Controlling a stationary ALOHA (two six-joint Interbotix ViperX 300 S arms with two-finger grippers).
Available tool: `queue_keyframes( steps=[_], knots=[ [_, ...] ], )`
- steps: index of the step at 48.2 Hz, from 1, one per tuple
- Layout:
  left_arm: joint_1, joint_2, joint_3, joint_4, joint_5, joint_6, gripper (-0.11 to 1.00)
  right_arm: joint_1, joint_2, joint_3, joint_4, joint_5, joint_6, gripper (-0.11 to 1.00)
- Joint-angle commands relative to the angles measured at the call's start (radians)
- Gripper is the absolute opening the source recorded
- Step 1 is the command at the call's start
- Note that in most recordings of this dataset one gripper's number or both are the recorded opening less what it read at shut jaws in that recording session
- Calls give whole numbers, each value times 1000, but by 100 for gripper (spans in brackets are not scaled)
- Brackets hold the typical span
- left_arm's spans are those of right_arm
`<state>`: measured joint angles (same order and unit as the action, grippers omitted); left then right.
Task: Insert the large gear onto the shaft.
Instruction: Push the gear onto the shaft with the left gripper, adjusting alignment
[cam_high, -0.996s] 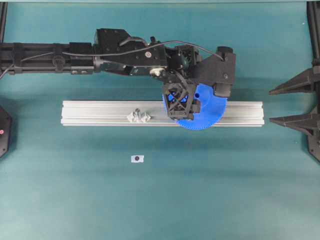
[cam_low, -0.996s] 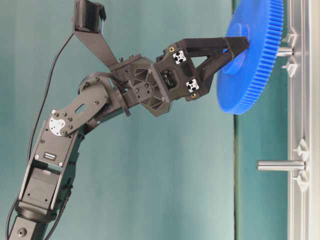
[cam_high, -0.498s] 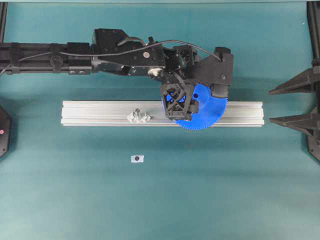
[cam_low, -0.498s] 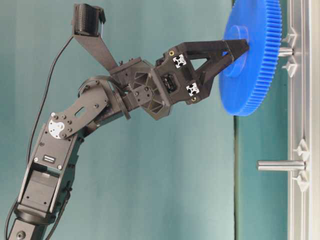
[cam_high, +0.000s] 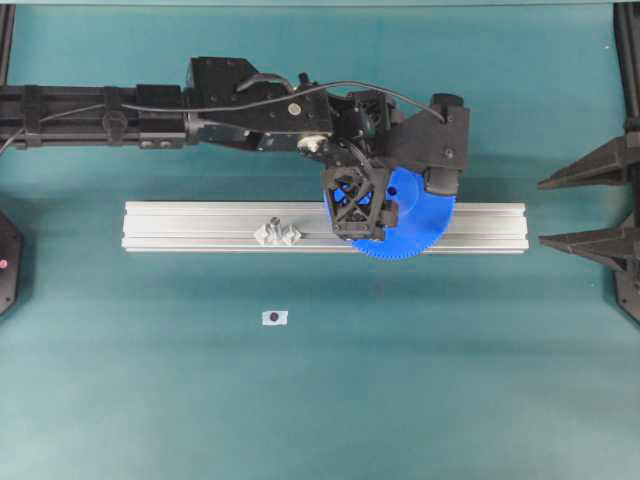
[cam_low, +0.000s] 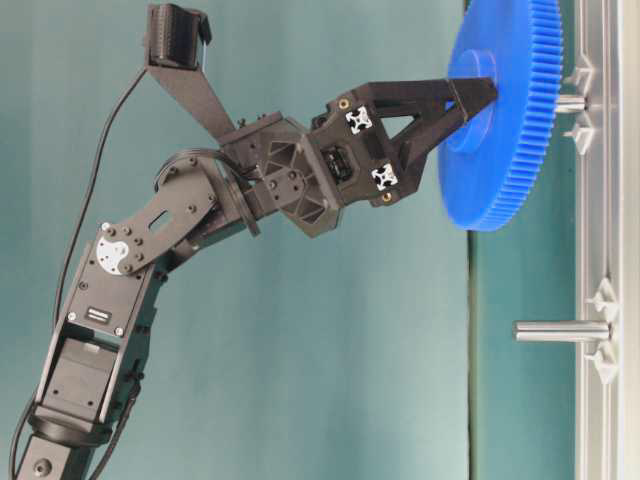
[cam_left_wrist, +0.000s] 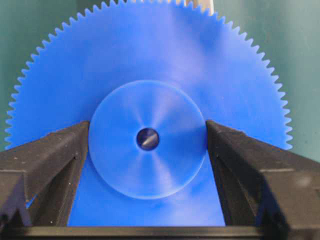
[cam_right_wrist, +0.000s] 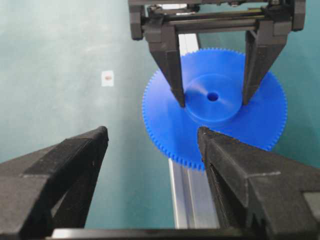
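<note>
The large gear (cam_high: 420, 225), a bright-blue toothed disc, sits threaded on the shaft (cam_low: 570, 102) above the rail, slightly tilted. The shaft's tip shows inside the gear's centre hole (cam_left_wrist: 148, 139). My left gripper (cam_left_wrist: 148, 125) reaches down from above, with one finger against each side of the raised hub (cam_right_wrist: 212, 102). A short stretch of the shaft is still bare between the gear and the rail in the table-level view. My right gripper (cam_right_wrist: 150, 135) hangs back at the right side, jaws wide apart with nothing between them.
A long grooved aluminium rail (cam_high: 200, 228) lies across the mat. A second, bare pin (cam_high: 272, 226) with clear tabs stands on it left of the gear. A small white tag with a dark spot (cam_high: 274, 317) lies in front of the rail.
The gear has straightened a little but moved no further along the shaft. The right arm has stayed still.
</note>
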<state>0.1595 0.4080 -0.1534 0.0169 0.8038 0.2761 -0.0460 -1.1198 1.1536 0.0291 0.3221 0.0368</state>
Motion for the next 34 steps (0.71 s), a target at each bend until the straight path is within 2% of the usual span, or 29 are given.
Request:
queue_keyframes(
  steps=[1,34],
  knots=[
    [14,-20,-9,6,-5,8,86,-2,6,-9,3,-9,9,79],
    [-3,-49,-44,6,0,8,86,-2,6,-14,3,-8,9,79]
  ],
)
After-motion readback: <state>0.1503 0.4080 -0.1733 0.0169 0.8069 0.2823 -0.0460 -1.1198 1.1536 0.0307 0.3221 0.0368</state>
